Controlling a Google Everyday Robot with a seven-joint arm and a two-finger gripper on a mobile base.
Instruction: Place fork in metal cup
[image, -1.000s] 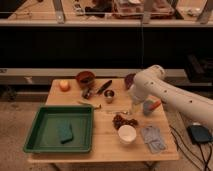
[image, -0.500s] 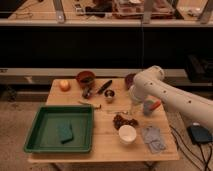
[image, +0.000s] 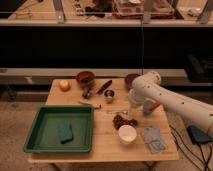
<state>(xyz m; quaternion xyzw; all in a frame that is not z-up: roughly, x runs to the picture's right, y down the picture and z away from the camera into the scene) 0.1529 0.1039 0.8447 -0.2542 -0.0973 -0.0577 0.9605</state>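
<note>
The metal cup (image: 109, 94) is small, shiny and dark inside, and stands upright near the middle of the table's far half. A thin silver fork (image: 117, 111) lies flat on the wood in front of the cup and a little to its right. My white arm reaches in from the right. Its gripper (image: 131, 104) points down just right of the fork and the cup, close above the table, open with nothing in it.
A green tray (image: 42, 145) holding a sponge (image: 65, 132) fills the left front. Also on the table: an orange (image: 64, 85), a brown bowl (image: 85, 77), a black-handled knife (image: 104, 86), a pale-handled utensil (image: 90, 104), a white bowl (image: 127, 134), a dark clump (image: 124, 120), a blue-grey cup (image: 149, 107) and a grey packet (image: 152, 139).
The arm has shifted only slightly. Nothing on the table has moved.
</note>
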